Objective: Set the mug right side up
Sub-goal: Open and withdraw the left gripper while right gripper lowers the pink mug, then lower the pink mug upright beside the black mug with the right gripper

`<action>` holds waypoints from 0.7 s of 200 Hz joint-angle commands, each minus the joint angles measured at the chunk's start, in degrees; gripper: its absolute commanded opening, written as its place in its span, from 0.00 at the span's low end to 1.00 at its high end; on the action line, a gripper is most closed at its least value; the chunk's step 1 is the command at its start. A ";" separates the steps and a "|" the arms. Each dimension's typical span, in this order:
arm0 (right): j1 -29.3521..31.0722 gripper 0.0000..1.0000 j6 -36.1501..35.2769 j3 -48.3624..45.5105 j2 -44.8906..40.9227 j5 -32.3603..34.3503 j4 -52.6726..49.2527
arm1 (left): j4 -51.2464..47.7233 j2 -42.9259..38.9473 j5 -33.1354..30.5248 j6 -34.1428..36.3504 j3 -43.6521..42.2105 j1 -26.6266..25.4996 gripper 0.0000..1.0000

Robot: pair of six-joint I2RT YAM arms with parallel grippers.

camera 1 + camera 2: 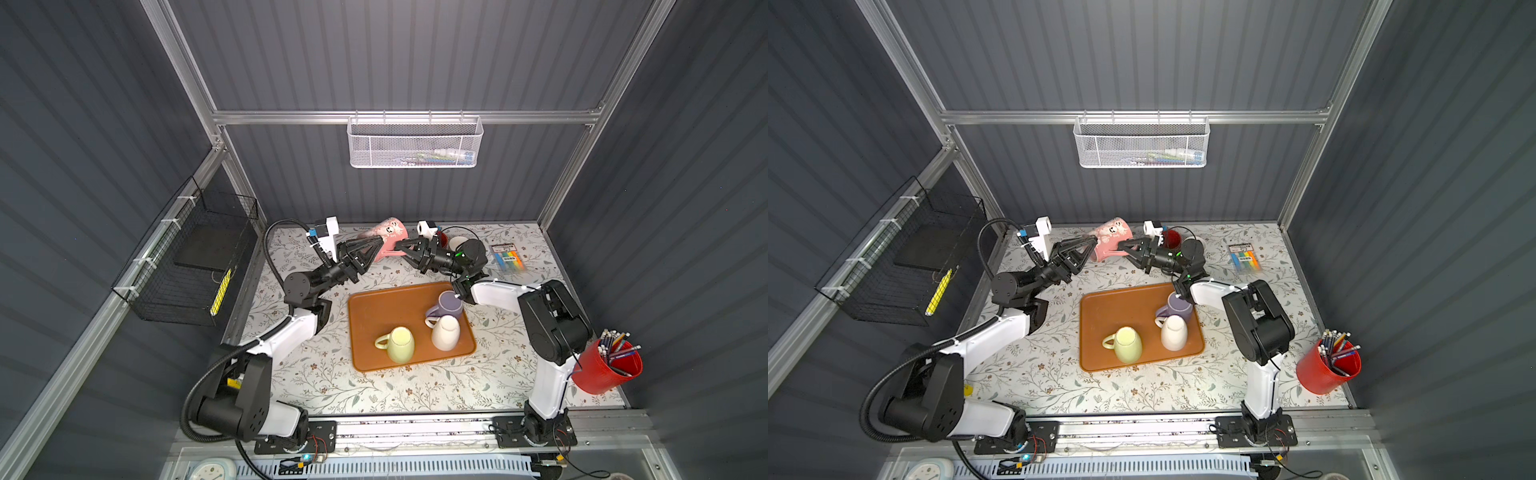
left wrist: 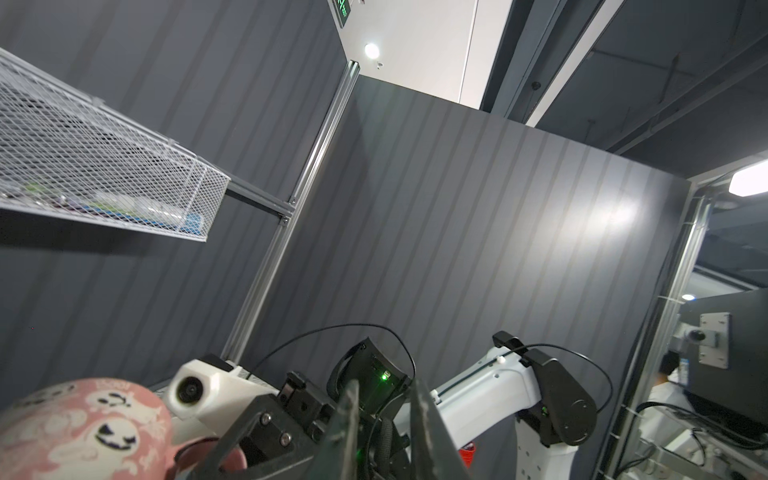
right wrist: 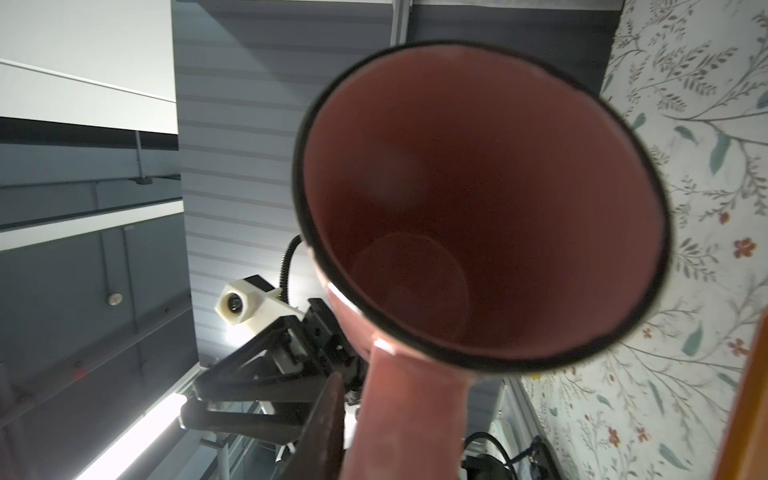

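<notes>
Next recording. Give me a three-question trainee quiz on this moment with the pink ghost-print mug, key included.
1. True or false: the pink ghost-print ceramic mug stands on the flat brown rectangular tray.
2. How many mugs sit upside down on the tray?
3. Which gripper pinches the pink mug's handle?
Key: 1 false, it is held in the air beyond the tray. 2 three: purple mug, white mug, yellow-green mug. 3 right gripper.

Floral-cloth table point(image 1: 374, 390) carries a brown tray point(image 1: 386, 316) mid-table, marker pack point(image 1: 509, 257) back right, red pencil cup point(image 1: 606, 368) front-right edge.
</notes>
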 commanded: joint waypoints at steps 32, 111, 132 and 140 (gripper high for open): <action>-0.17 0.00 -23.20 0.86 -8.01 -1.48 -16.81 | -26.52 -14.92 -3.48 14.82 -2.69 0.11 0.56; 2.21 0.00 -55.03 10.18 -11.56 5.36 -52.11 | -62.99 -25.78 -12.47 26.86 1.44 0.02 0.97; 3.49 0.00 -63.03 12.96 -11.71 8.83 -59.27 | -71.00 -27.48 -15.82 28.87 3.21 0.02 1.00; 3.93 0.00 -65.17 13.67 -11.68 10.13 -60.86 | -73.74 -28.08 -17.13 29.50 3.88 0.02 1.00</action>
